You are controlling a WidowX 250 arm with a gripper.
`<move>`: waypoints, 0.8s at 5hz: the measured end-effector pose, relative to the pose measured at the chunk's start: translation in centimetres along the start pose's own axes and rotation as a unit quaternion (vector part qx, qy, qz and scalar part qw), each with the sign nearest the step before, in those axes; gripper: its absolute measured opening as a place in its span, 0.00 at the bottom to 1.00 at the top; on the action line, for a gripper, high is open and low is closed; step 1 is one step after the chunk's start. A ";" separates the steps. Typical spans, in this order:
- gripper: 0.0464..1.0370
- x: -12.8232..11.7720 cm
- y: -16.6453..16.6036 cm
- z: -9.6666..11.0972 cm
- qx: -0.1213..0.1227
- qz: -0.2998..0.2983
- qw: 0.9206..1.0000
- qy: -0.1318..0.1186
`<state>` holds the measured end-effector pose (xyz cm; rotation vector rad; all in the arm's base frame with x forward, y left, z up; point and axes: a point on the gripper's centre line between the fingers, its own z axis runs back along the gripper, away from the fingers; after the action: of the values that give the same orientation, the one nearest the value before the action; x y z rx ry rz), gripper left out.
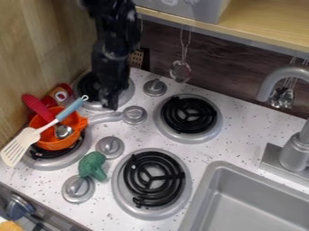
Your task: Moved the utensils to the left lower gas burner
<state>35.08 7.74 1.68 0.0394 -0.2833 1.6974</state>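
"What's around?"
"Wooden wall (42,49) left, speckled counter (204,154), gray sink (259,203) near right."
"Utensils?"
"Near left burner (51,166): cream spatula (24,140), blue-handled, lying across the orange pot (55,145); red handle (37,107) behind."
"Gripper (110,103)?"
"By the far left burner (125,96); open or closed, can't tell."
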 end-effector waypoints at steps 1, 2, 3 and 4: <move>0.96 -0.6 -0.2 0.3 -0.007 -0.127 0.992 -0.010; 0.96 -1.6 0.0 0.9 -0.027 -0.246 0.968 -0.039; 0.96 -2.5 0.5 0.8 -0.022 -0.340 0.940 -0.028; 0.96 -3.7 1.1 0.1 -0.047 -0.421 0.906 -0.006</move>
<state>34.58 3.97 0.91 0.0868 -0.2984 0.8195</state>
